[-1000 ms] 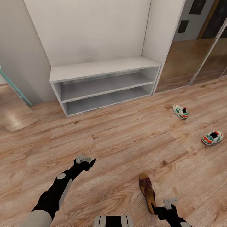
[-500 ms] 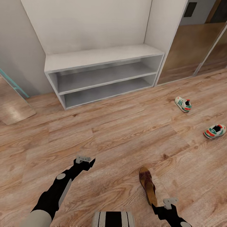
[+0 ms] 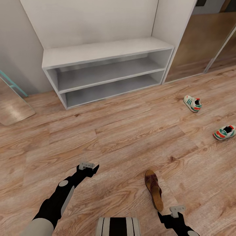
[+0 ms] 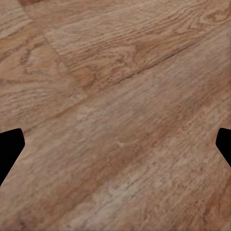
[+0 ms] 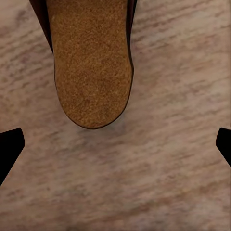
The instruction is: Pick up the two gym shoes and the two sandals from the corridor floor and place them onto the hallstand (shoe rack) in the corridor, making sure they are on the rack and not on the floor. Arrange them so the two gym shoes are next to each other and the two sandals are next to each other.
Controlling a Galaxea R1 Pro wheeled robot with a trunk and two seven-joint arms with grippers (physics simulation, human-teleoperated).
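View tilted and shifted since a second ago, so hallstand [image 3: 98, 54] now higher and slightly larger in the head view, gym shoes farther up and right; arms posed as before; nothing on the floor itself displaced.

One brown sandal [image 3: 154, 189] flat on the corridor floor [image 3: 131, 137], wide dark straps at the far end, tan footbed toward the robot; in the right wrist view its rounded tan heel [image 5: 91, 67] just ahead of the spread-wide right gripper [image 5: 115, 144], apart from it.

Two off-white gym shoes, green-striped, red-orange patched: one [image 3: 192, 103] near the hallstand's right end, the other [image 3: 225, 131] nearer, well apart.

Left gripper [image 4: 115, 144] spread wide over bare planks.
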